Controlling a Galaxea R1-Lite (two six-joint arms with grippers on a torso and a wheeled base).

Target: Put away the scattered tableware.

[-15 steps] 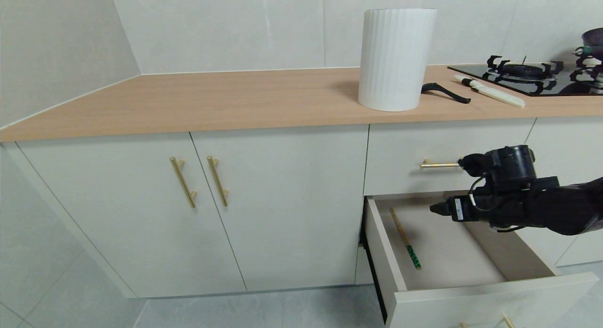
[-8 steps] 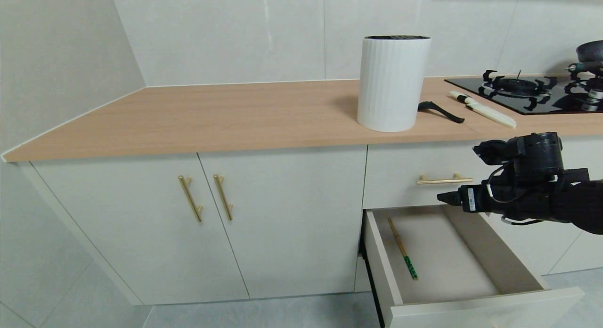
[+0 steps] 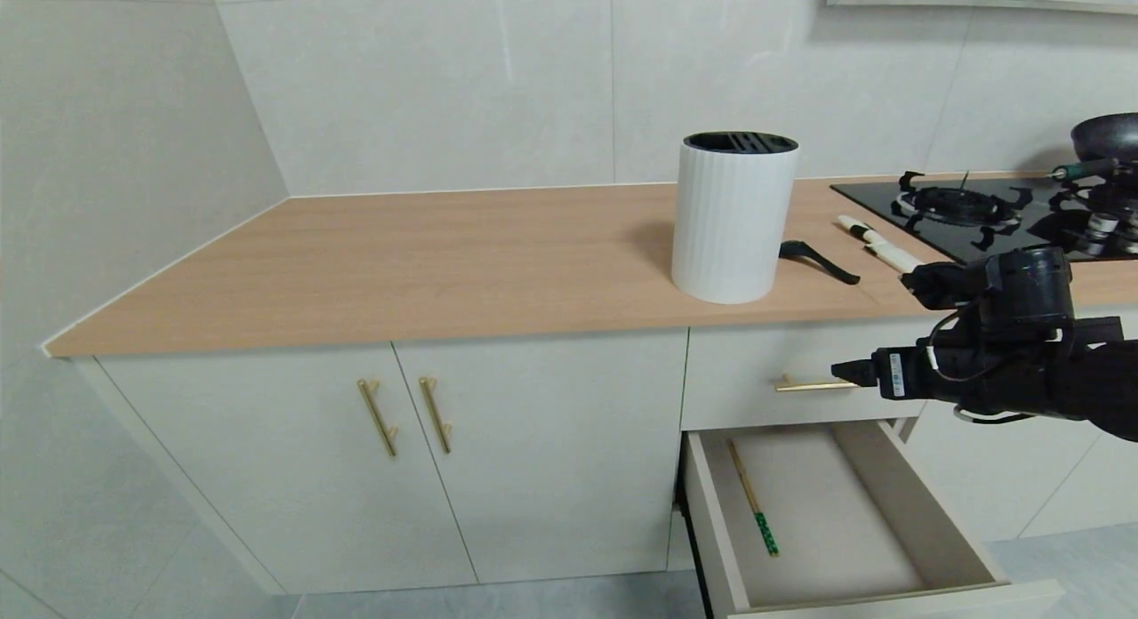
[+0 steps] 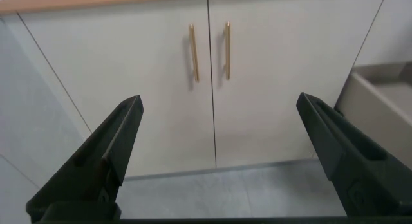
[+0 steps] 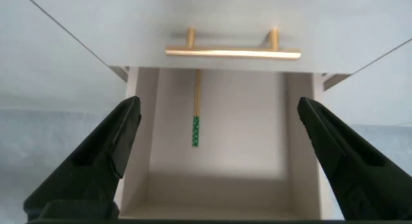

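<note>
A pair of wooden chopsticks with green ends (image 3: 754, 510) (image 5: 196, 114) lies along the left side of the open lower drawer (image 3: 711, 521) (image 5: 141, 153). On the wooden counter (image 3: 444, 263) stand a white ribbed holder (image 3: 733, 217), a black-handled utensil (image 3: 818, 259) and a white knife (image 3: 876, 244). My right gripper (image 3: 837, 368) (image 5: 217, 111) hangs open and empty above the drawer, level with the upper drawer's brass handle (image 3: 805, 385) (image 5: 233, 53). My left gripper (image 4: 219, 105) is open and empty, low before the double cabinet doors (image 4: 209, 69).
A black gas hob (image 3: 969, 212) with a dark pan (image 3: 1107, 139) sits at the counter's right end. The cabinet doors carry two brass handles (image 3: 404, 416). The pulled-out drawer juts into the grey floor space (image 3: 533, 601) before the cabinets.
The head camera has risen, so the whole picture has shifted down. My right gripper has lifted from inside the drawer opening to the level of the upper drawer's handle.
</note>
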